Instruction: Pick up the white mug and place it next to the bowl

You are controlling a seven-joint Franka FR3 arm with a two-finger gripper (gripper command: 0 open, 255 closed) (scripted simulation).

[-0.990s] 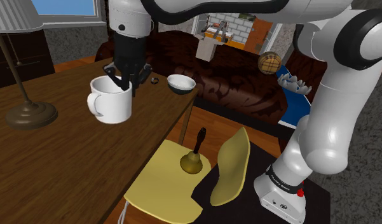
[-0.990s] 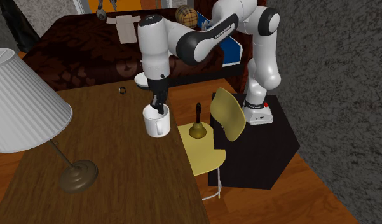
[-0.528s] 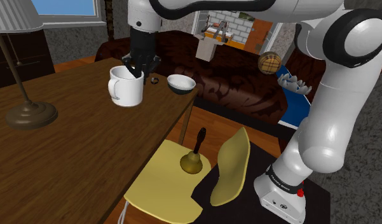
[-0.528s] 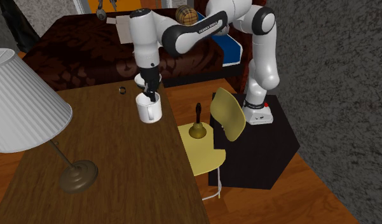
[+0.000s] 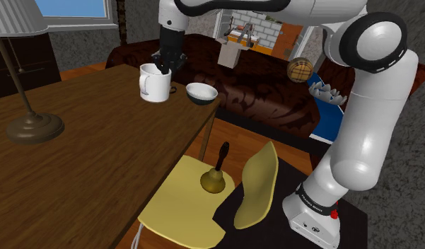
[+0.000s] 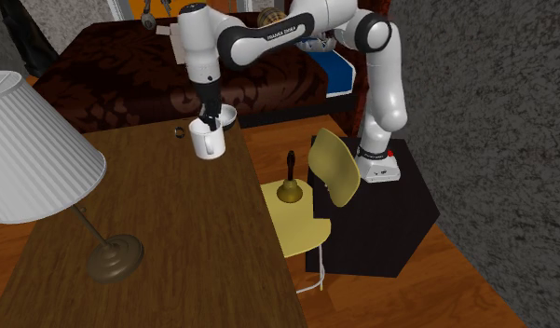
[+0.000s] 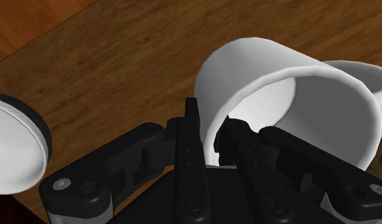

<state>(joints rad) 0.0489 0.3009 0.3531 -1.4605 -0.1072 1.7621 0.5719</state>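
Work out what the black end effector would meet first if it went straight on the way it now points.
The black end effector points down, clasping the white mug by its rim, so its base would probably meet the brown wooden table top first, beside the small white bowl. How far is unclear.

Table [image 5: 97, 155]: wood, visible grain, low sheen. Mug [image 5: 154, 86]: smooth white, slightly glossy. Bowl [image 5: 201, 92]: smooth white with a similar gloss. Gripper [image 5: 163, 68]: black, matt, possibly plastic. Bell [image 5: 213, 181]: brass-coloured metal, dark handle. Sofa [image 5: 253, 92]: dark brown, mottled, shiny.
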